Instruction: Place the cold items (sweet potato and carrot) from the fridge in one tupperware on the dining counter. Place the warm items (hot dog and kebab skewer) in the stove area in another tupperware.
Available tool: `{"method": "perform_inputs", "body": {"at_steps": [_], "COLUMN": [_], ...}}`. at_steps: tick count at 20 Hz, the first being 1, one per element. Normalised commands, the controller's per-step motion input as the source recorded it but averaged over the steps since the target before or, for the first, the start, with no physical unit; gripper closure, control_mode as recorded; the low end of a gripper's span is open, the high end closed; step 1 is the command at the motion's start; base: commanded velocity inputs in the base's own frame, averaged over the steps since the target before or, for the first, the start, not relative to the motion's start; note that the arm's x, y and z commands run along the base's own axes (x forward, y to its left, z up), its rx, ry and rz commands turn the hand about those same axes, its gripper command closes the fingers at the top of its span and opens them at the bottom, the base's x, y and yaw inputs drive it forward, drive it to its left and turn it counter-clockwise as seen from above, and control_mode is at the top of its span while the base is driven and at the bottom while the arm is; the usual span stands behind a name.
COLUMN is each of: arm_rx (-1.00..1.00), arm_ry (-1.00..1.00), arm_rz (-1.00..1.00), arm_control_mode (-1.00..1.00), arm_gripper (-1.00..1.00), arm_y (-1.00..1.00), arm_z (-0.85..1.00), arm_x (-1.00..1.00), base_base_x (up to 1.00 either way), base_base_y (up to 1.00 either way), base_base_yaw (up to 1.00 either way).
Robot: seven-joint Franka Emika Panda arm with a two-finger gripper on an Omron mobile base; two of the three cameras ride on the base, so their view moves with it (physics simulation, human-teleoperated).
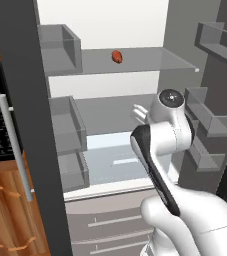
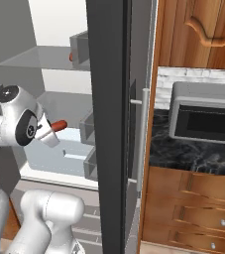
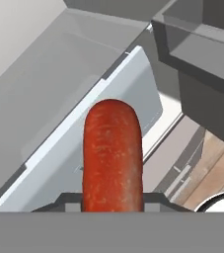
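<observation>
My gripper (image 3: 112, 200) is shut on an orange-red carrot (image 3: 112, 153), which sticks straight out ahead of the fingers in the hand view. From the right base view the carrot's tip (image 2: 59, 125) pokes out of the gripper (image 2: 49, 133), held in the air in front of the fridge's middle shelf. A small reddish-brown sweet potato (image 1: 117, 56) lies on the upper glass shelf (image 1: 150, 60), above and behind the hand. The tupperware, hot dog and kebab skewer are out of view.
The fridge stands open, its door bins (image 1: 212, 117) to the right of the arm and side bins (image 1: 67, 125) on the left. The dark fridge edge (image 2: 109, 124) separates it from a microwave (image 2: 205, 116) on a black counter (image 2: 193, 154). A fridge door handle (image 1: 15, 145) is at far left.
</observation>
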Motion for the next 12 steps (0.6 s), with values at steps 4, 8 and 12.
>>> {"method": "perform_inputs", "body": {"at_steps": [4,8,12], "arm_rx": [0.0,-0.01,-0.01], "arm_ry": [0.12,0.06,0.0], "arm_rz": [0.11,0.17,0.06], "arm_control_mode": [-1.0,-1.0,-1.0], "arm_gripper": [1.0,1.0,1.0], "arm_y": [0.0,0.0,0.0], "arm_z": [0.43,0.3,0.04], "arm_x": [-0.68,-0.54,-0.44], "base_base_x": [0.0,0.0,0.0], "base_base_y": [0.0,0.0,0.0], "base_base_yaw": [0.0,0.0,0.0]}}
